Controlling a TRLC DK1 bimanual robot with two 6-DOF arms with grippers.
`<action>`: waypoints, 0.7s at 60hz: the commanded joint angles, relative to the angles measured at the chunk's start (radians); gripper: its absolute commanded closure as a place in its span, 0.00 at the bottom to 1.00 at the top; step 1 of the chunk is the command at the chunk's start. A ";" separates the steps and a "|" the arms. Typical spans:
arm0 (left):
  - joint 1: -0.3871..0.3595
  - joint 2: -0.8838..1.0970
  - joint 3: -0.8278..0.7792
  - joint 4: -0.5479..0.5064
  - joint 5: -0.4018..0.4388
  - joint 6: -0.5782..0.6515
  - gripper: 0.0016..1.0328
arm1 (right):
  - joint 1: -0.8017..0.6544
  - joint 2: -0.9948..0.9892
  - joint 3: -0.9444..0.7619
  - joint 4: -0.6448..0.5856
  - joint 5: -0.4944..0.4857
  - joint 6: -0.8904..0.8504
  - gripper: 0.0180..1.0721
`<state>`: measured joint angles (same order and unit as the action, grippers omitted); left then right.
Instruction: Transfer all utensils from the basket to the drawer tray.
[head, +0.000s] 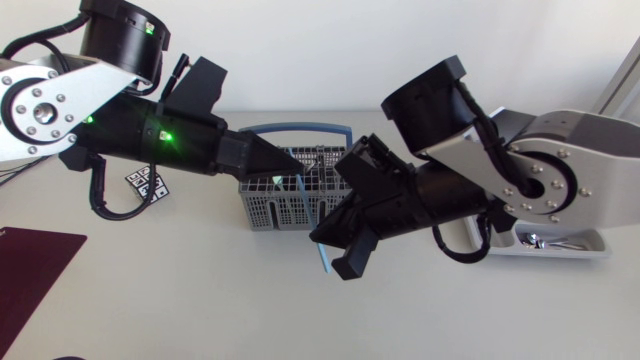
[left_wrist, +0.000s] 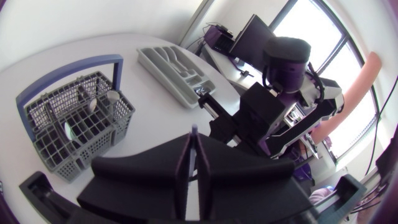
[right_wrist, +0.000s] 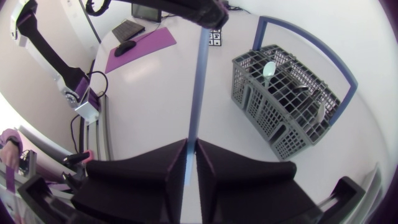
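Observation:
A long blue-handled utensil (head: 324, 256) (right_wrist: 200, 81) hangs slanted beside the front right corner of the grey basket (head: 270, 205) with the blue handle. My left gripper (head: 285, 168) (left_wrist: 194, 162), over the basket, is shut on the utensil's upper end (left_wrist: 194, 132). My right gripper (head: 335, 240) (right_wrist: 191, 155) is shut on its lower part. The basket (left_wrist: 74, 118) (right_wrist: 286, 93) holds other utensils, among them a spoon (right_wrist: 268, 68). The grey drawer tray (head: 575, 248) (left_wrist: 171, 68) lies at the right, largely hidden behind my right arm.
A dark red mat (head: 30, 260) (right_wrist: 140, 46) lies at the table's left front. A printed marker square (head: 148, 183) sits left of the basket. The two arms come close together above the table's middle.

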<state>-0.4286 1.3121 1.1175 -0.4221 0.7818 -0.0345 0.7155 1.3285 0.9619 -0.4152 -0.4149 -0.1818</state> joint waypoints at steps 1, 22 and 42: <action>-0.006 0.016 0.022 0.002 0.016 -0.030 0.96 | 0.009 0.011 -0.014 0.001 -0.010 0.001 0.95; 0.080 0.003 0.120 0.048 0.014 -0.070 0.45 | -0.005 -0.015 -0.058 -0.039 -0.010 -0.012 0.95; 0.194 0.016 0.191 0.042 -0.093 -0.056 0.45 | -0.263 -0.114 -0.111 -0.139 -0.013 -0.088 0.95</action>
<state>-0.2230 1.3163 1.2919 -0.3382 0.7197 -0.1341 0.5369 1.2461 0.8703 -0.5228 -0.4232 -0.2329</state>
